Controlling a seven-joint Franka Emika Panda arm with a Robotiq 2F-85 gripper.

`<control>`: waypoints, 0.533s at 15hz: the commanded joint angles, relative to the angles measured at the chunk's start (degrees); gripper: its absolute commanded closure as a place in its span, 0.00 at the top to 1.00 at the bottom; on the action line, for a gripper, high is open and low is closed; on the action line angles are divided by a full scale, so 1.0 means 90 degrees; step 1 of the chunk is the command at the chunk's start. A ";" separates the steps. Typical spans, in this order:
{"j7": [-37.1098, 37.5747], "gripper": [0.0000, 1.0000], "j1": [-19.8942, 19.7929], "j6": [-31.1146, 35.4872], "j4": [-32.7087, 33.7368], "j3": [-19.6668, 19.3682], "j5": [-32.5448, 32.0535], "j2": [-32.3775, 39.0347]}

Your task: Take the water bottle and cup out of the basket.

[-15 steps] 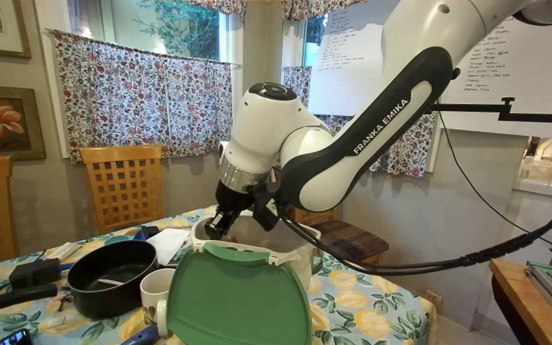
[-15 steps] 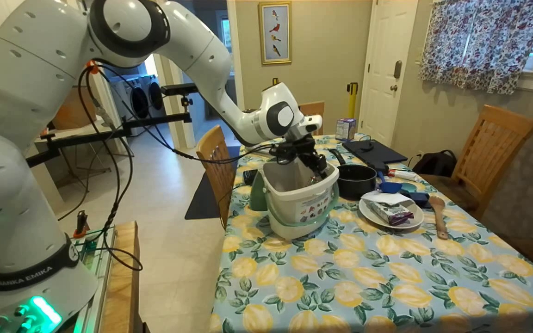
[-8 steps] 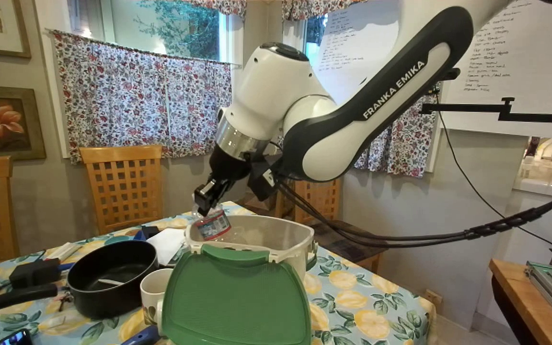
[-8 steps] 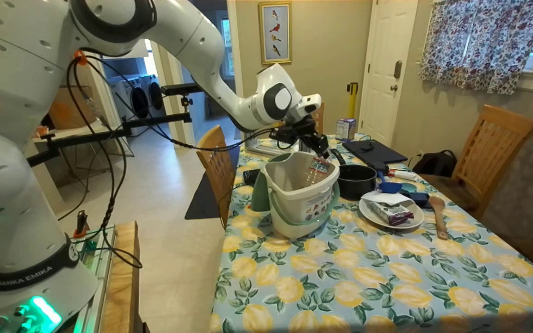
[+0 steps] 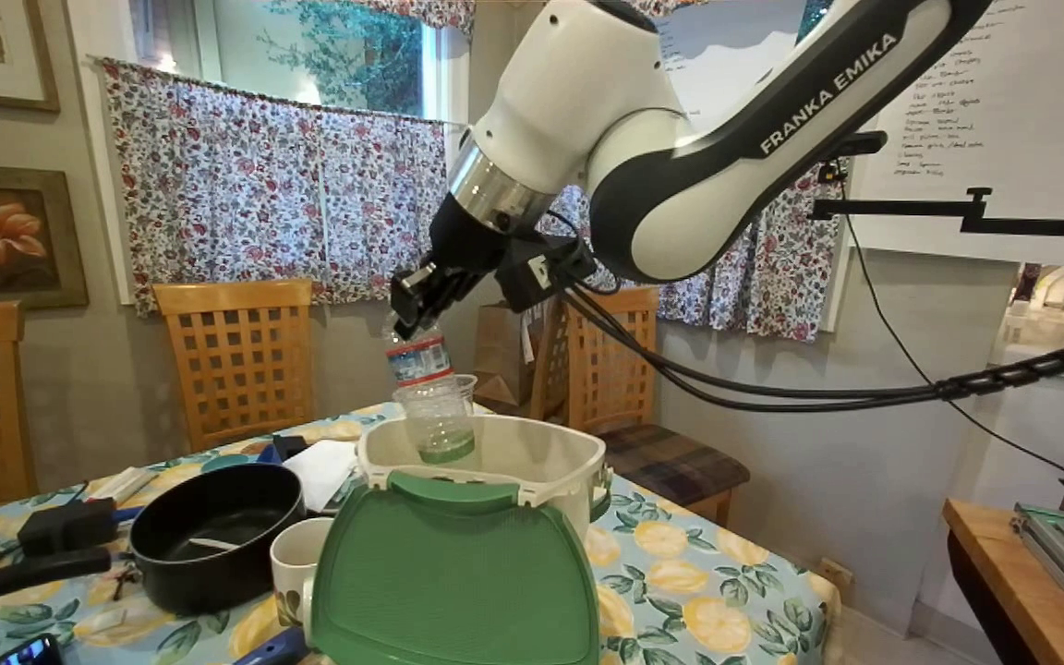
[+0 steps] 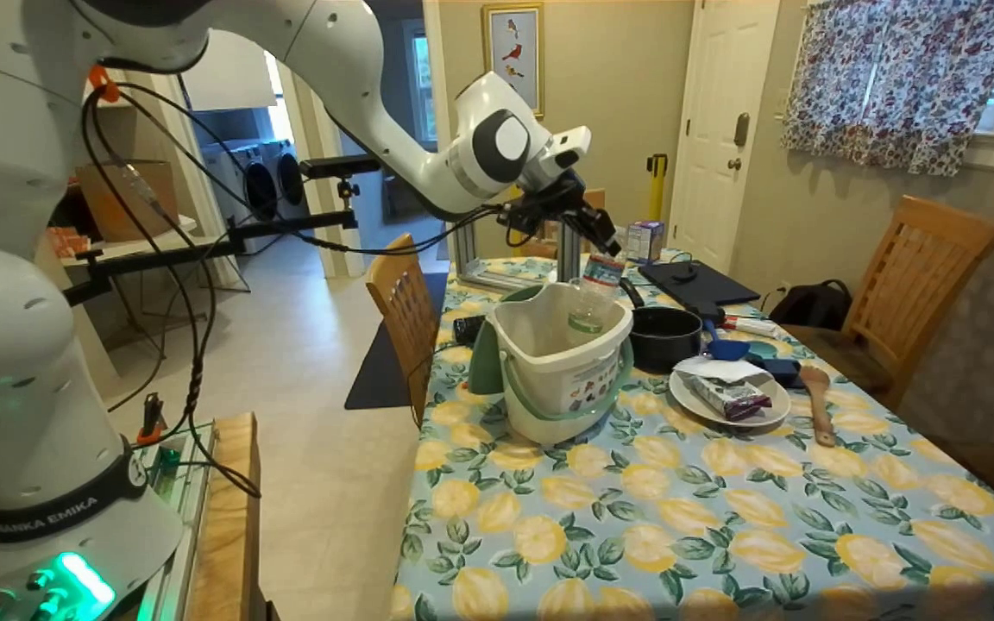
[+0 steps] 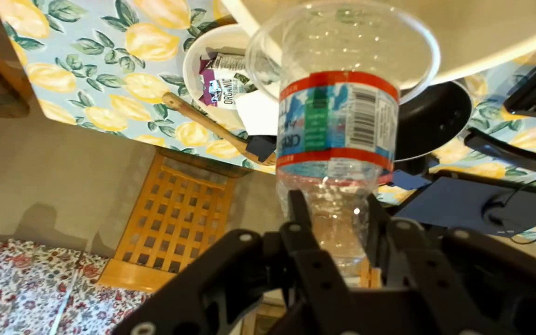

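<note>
My gripper (image 7: 335,204) is shut on the narrow neck end of the clear water bottle (image 7: 338,125), which has a red and blue label. Below the label, the bottle's far end sits inside a clear cup (image 5: 435,420), whose wide rim rings it in the wrist view. Bottle and cup hang together, slightly tilted, over the cream basket (image 6: 549,379). In both exterior views the cup's lower part, with some green in it, overlaps the basket's opening; whether it is below the rim I cannot tell. A green panel (image 5: 458,573) hangs down the basket's side.
Close beside the basket are a black pan (image 5: 218,536) and a white mug (image 5: 296,559). A plate (image 6: 682,401) with a wrapped package and a wooden spatula (image 6: 818,405) lie on the table. A metal frame (image 6: 506,280) stands behind the basket.
The gripper has risen from inside the basket, lifting the bottle and the cup around its lower end. The label came into view first, then the cup. The basket has shifted slightly.
</note>
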 commanded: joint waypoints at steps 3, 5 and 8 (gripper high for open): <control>0.0835 0.08 0.1012 0.0345 -0.0925 -0.1106 -0.0594 -0.0821; 0.1165 0.08 0.1402 0.0376 -0.1030 -0.1600 -0.0819 -0.0903; 0.1820 0.08 0.2101 0.0357 -0.1146 -0.2506 -0.1270 -0.0988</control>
